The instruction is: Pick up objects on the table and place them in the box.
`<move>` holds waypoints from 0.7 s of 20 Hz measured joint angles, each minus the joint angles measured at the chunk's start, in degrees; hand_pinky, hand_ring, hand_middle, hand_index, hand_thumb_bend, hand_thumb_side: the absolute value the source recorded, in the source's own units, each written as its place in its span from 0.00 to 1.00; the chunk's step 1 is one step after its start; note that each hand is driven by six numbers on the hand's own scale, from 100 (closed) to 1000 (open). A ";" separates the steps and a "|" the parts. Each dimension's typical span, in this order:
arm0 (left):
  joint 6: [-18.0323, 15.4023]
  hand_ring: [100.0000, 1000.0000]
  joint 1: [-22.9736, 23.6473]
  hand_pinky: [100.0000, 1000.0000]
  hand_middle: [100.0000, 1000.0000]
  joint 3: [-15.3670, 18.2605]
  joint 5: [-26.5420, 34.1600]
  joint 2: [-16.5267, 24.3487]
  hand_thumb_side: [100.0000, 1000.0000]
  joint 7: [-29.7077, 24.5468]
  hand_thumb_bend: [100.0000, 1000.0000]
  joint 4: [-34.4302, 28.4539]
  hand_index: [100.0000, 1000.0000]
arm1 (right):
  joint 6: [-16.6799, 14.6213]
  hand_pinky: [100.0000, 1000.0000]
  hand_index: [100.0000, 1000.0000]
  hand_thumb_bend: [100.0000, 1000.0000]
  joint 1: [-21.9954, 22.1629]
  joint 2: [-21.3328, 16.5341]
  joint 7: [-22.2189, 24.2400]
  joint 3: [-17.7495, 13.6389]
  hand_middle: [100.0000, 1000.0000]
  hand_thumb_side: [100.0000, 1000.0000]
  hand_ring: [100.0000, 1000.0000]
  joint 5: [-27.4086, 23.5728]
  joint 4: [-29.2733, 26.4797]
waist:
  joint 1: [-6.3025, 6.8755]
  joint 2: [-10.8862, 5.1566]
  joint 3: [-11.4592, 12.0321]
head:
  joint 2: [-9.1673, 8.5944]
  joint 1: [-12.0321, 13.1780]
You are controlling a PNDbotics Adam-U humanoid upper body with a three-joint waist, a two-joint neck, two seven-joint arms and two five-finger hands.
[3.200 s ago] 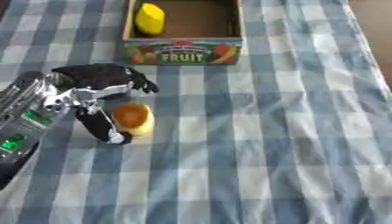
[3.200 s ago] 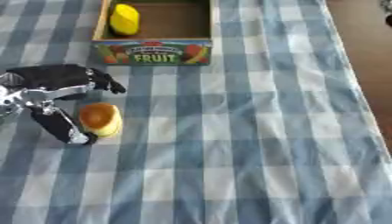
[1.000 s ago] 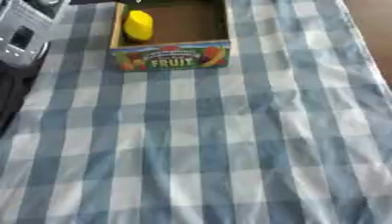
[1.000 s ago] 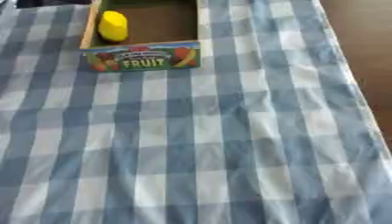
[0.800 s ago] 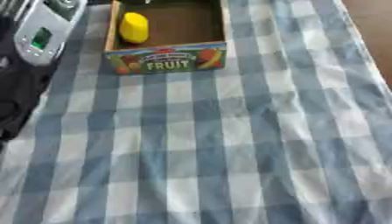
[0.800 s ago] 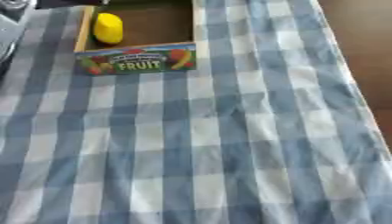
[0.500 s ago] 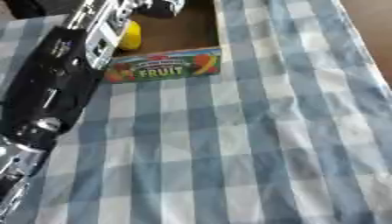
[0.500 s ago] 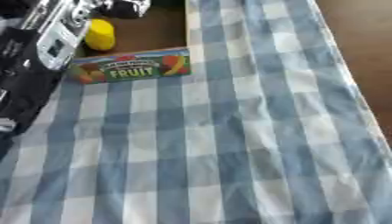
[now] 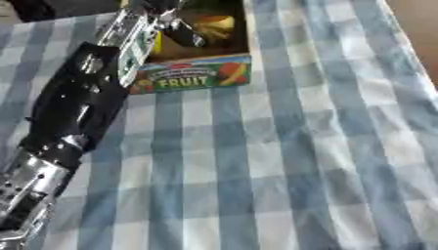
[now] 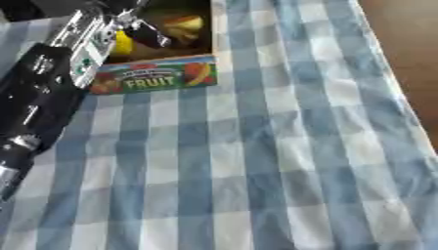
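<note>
The cardboard fruit box stands at the top of the blue-checked cloth. My left arm runs from the lower left corner up to it, and my left hand is over the box's inside, partly cut off by the top edge. An orange-yellow fruit shows inside the box outline, with a dark finger curled against its left side. Behind the forearm, a sliver of a yellow fruit lies in the box. My right hand shows in neither view.
The checked tablecloth covers the table and is wrinkled on the right. Its right edge runs beside a brown surface. My left forearm lies across the cloth's left side.
The left hand lifted the orange-yellow fruit off the cloth and carried it up to the box. In the last half second it reached further in. The camera shifted too.
</note>
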 measured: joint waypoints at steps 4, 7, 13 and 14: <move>5.76 0.81 4.41 0.85 0.75 0.23 9.46 2.28 0.02 6.27 0.19 -11.43 0.80 | -0.09 0.83 0.77 0.00 2.59 -0.57 -0.75 -0.80 0.63 0.37 0.97 0.10 0.00 | -0.04 -1.45 3.62 | 1.93 -2.40; 11.21 0.78 11.22 0.81 0.73 2.97 22.41 5.12 0.05 11.15 0.10 -26.96 0.78 | -0.79 0.83 0.77 0.00 4.40 -1.06 -2.01 -1.78 0.64 0.33 0.96 0.52 0.00 | -0.64 -2.65 6.71 | 3.51 -5.02; 13.43 0.76 26.54 0.78 0.72 11.78 47.94 9.84 0.19 22.90 0.00 -48.75 0.81 | -2.62 0.83 0.78 0.00 7.35 -1.50 -5.50 -3.90 0.64 0.29 0.95 2.12 0.00 | -2.61 -4.32 11.97 | 5.41 -10.06; 11.57 0.77 28.83 0.78 0.73 13.00 50.66 9.97 0.21 25.17 0.00 -49.73 0.81 | -2.85 0.83 0.78 0.00 7.41 -1.45 -5.98 -4.12 0.64 0.29 0.95 2.33 0.00 | -2.91 -4.37 12.51 | 5.50 -10.62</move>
